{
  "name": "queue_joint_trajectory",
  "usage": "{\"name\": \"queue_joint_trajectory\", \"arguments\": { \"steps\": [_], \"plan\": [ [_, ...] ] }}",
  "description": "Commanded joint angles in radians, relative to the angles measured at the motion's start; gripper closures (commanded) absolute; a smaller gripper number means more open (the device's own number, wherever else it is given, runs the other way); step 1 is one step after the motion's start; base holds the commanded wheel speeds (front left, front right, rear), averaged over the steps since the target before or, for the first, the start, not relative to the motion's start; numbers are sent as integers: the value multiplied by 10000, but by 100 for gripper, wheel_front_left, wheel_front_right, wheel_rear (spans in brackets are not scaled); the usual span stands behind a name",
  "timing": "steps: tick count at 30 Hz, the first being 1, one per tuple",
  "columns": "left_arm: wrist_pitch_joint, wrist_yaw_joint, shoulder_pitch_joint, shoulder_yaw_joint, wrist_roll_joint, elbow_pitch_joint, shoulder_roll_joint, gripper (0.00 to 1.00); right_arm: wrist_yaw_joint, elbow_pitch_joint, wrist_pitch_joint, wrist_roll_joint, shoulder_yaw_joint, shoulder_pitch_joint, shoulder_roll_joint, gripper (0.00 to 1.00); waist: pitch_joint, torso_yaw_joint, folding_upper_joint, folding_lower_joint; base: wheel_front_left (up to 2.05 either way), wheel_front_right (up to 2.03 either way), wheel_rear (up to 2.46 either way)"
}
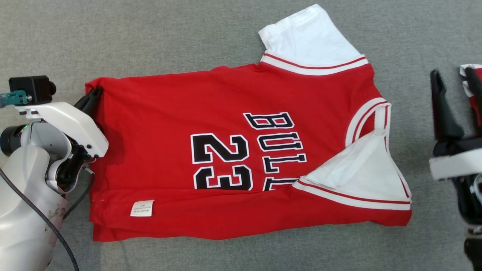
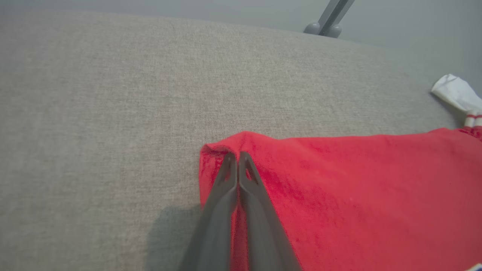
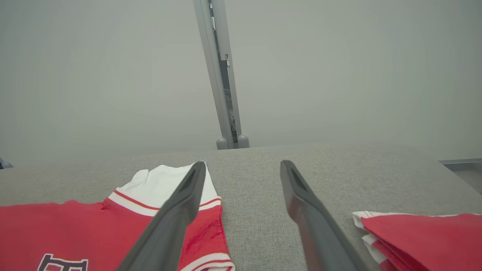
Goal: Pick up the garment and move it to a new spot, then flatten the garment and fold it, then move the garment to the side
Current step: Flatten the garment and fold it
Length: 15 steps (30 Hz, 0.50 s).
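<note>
Left pincer (image 2: 237, 155), low over the grey counter (image 1: 150, 37), is pinched shut on a hem corner of the red Bulls jersey (image 1: 169, 113), which lies flat between it and my right pincer (image 1: 453, 75), gaping empty; a folded red garment (image 3: 425, 233) lies beside that one.

White glossy forearm (image 1: 26, 210), black cable (image 1: 56, 235), black camera box (image 1: 32, 88), dark tapered fingers (image 2: 222, 203)

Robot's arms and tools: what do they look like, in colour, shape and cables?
The left arm has a glossy white shell, scuffed, with a black cable and a black camera box bearing a teal plug. The left tool and right tool each have two long, dark, tapering fingers.
</note>
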Motion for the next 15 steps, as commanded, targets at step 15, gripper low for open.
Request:
{"name": "queue_joint_trajectory", "arguments": {
  "steps": [15],
  "plan": [
    [-816,-520,-1517,-735,603,472,-825,100,1,3876,1545,1541,1719,-5366,-2235,0,736,1335,0,0,0,0,0]
  ]
}}
